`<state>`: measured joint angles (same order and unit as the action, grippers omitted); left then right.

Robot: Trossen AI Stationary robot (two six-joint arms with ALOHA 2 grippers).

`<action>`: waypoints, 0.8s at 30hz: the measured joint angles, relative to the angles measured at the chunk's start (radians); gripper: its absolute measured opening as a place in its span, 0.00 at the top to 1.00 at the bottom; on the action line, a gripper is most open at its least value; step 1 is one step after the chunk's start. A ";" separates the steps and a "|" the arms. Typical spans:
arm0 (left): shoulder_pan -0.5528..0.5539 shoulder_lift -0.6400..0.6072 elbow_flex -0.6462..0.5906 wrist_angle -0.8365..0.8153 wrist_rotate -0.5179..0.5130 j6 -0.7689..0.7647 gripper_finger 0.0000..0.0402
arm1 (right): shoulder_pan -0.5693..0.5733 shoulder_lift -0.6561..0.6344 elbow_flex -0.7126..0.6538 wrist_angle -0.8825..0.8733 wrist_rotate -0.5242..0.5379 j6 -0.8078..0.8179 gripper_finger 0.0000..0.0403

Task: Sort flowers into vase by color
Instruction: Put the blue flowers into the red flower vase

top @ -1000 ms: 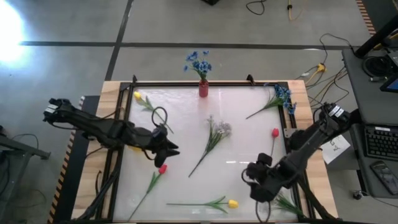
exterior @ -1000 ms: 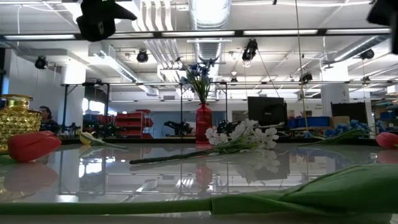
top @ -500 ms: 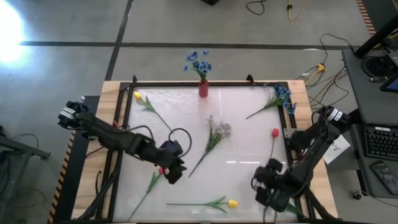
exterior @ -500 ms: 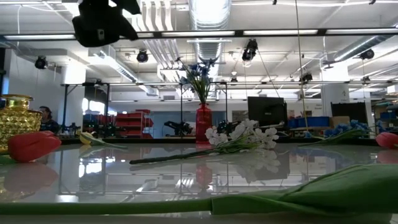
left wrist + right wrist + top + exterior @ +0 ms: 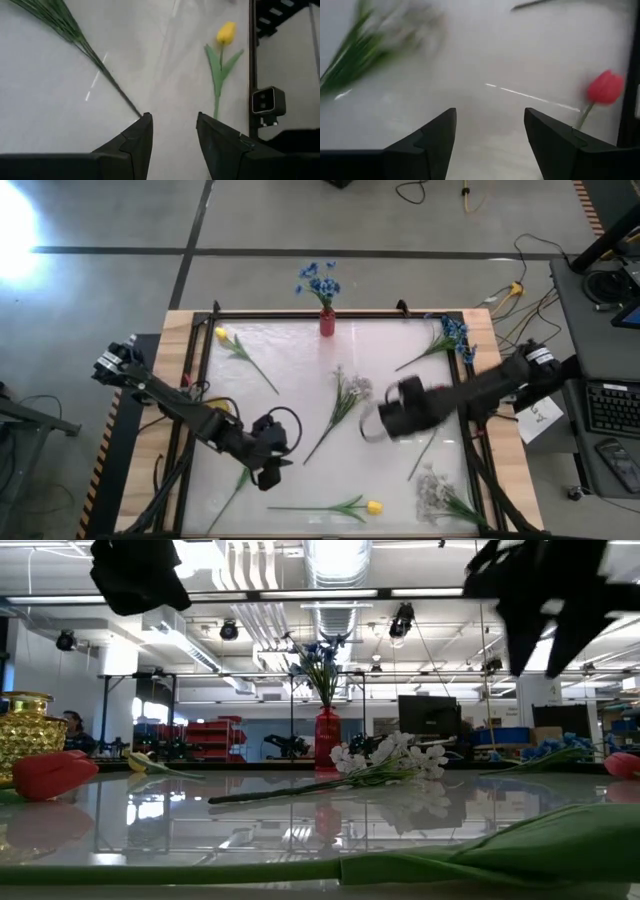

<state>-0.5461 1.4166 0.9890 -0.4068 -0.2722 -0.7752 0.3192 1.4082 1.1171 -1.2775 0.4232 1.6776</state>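
Lying loose: two yellow tulips (image 5: 374, 506), two white sprays (image 5: 352, 390)

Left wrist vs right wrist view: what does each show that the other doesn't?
Left wrist only: a yellow tulip lying on the table, a thin green stem running in from the corner, and the black frame rail with a small camera block.
Right wrist only: a red tulip and a blurred white spray with green stems.
Both: the white tabletop, and each arm's own open pincer, left pincer and right pincer, with nothing between the fingers.
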 joint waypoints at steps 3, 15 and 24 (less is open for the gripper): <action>-0.008 -0.067 -0.092 0.054 -0.034 0.001 0.65 | -0.177 -0.010 -0.050 0.064 -0.029 -0.070 0.45; 0.032 -0.231 -0.378 0.322 -0.051 -0.030 0.65 | -0.716 -0.114 -0.299 0.282 -0.038 -0.035 0.32; 0.093 -0.233 -0.380 0.363 -0.097 -0.037 0.65 | -0.988 -0.108 -0.393 0.355 0.099 -0.001 0.29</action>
<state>-0.4527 1.1839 0.6086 -0.0439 -0.3690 -0.8125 -0.6690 1.2998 0.7239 -0.9224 0.5224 1.6770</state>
